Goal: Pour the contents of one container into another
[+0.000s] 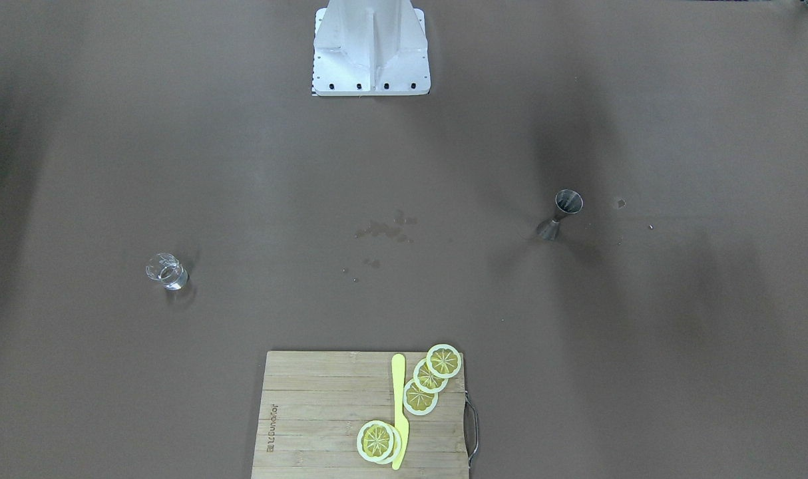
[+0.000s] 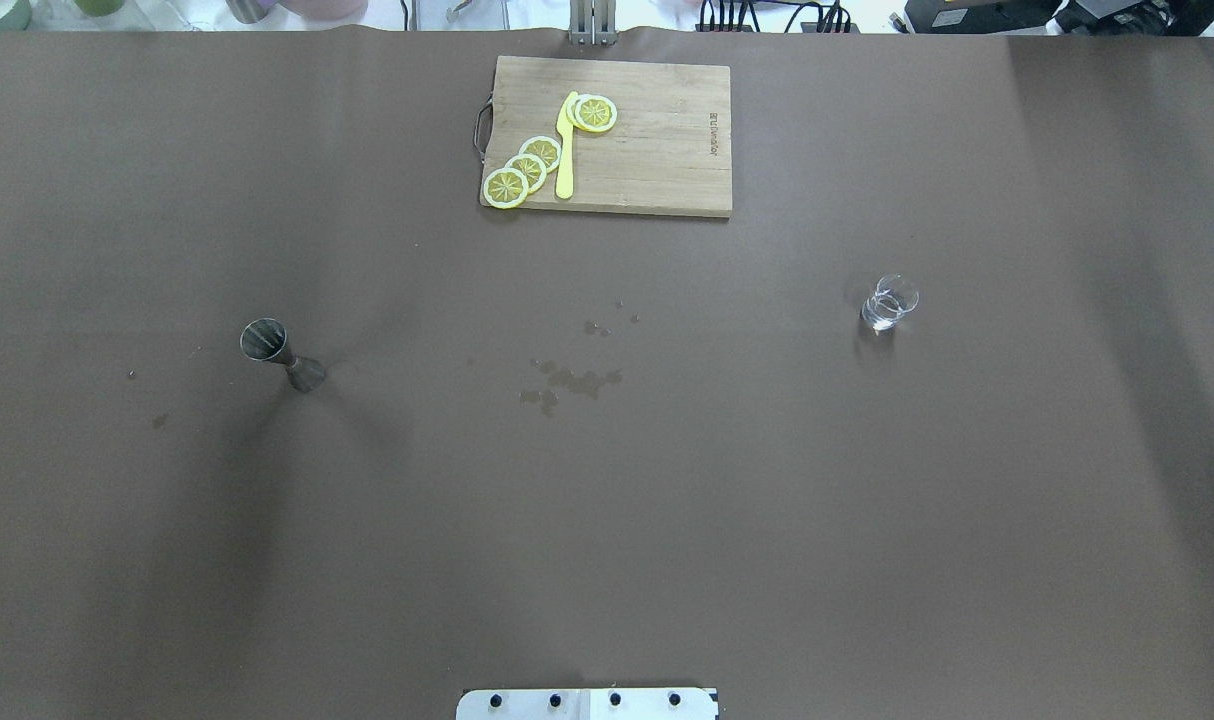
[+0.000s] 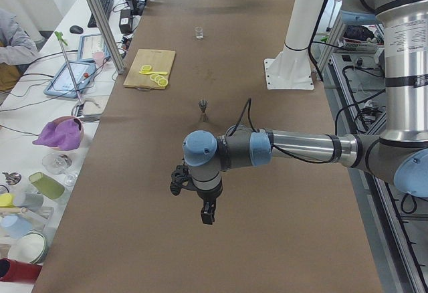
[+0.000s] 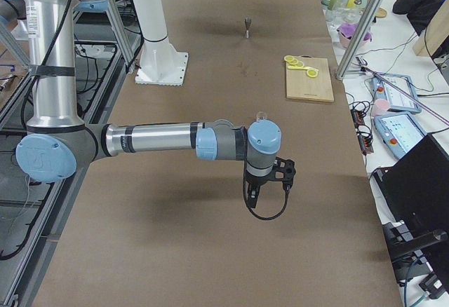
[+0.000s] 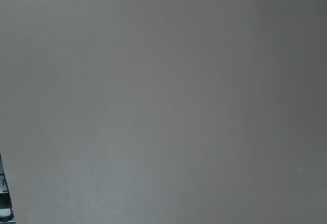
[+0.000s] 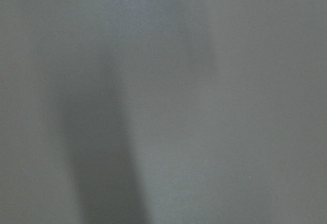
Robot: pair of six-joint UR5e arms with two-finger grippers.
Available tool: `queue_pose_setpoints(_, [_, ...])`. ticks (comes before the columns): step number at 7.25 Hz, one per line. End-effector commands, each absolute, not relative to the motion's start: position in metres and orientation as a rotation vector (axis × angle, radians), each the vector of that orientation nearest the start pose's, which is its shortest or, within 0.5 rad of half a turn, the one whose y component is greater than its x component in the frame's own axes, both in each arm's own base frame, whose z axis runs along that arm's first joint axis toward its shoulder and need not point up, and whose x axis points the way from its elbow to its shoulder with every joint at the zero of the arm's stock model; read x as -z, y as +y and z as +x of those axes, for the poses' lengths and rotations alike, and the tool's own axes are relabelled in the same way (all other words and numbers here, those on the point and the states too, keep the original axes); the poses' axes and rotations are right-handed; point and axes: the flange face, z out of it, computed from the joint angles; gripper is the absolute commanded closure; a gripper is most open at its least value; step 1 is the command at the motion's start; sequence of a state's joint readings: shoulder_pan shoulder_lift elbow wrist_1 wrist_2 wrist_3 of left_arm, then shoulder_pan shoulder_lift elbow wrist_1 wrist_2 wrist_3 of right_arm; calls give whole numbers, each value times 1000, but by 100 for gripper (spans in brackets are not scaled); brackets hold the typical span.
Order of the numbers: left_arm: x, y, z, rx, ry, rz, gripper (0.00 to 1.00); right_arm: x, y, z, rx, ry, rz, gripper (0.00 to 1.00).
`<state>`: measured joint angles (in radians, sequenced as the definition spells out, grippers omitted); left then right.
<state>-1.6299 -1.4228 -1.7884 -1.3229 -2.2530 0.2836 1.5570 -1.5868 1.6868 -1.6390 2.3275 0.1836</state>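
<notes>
Left gripper (image 3: 208, 213) above table (image 3: 287, 226); cutting board (image 1: 324, 399) logo illegible.

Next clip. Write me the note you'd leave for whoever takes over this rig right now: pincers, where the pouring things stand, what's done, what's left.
Left pincer: seen only from the side, hanging above the brown-covered table, away from both containers. Open or shut: cannot tell.
Right pincer: the same, also side view only.
The hourglass-shaped metal jigger stands upright on the robot's left half. The small clear glass stands upright on the right half. Nothing touches either.
Dark wet-looking spots lie between them.
Done: nothing evident.
Left: grasp one container, carry it to the other, pour.
</notes>
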Motion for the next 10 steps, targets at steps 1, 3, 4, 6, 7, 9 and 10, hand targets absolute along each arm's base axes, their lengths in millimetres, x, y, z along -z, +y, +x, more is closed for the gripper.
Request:
queue_pose_setpoints(1, [-648,-412,-95,-154,700,-51,2,-618,-486,58,-150,-758,-47,0])
queue_pose_setpoints(3, [-643,-411,-95,-157,702,-41,2,-618,-486,58,-149,-758,-45,0])
queue_pose_setpoints(4, [-644,-411,-95,-156,703,-44,2,-618,-486,58,-150,-758,-46,0])
queue_pose_setpoints(6, [-649,-410,-95,-153,704,-54,2,-618,-486,58,-149,-758,-45,0])
queue_pose_setpoints(7, [-649,-410,-95,-153,704,-54,2,-618,-486,58,-149,-758,-45,0])
queue_pose_setpoints(9, [-649,-410,-95,-153,704,-53,2,-618,-487,58,-148,-758,-44,0])
queue_pose_setpoints(10, [-649,-409,-95,-153,704,-54,2,-618,-487,58,-148,-758,-44,0])
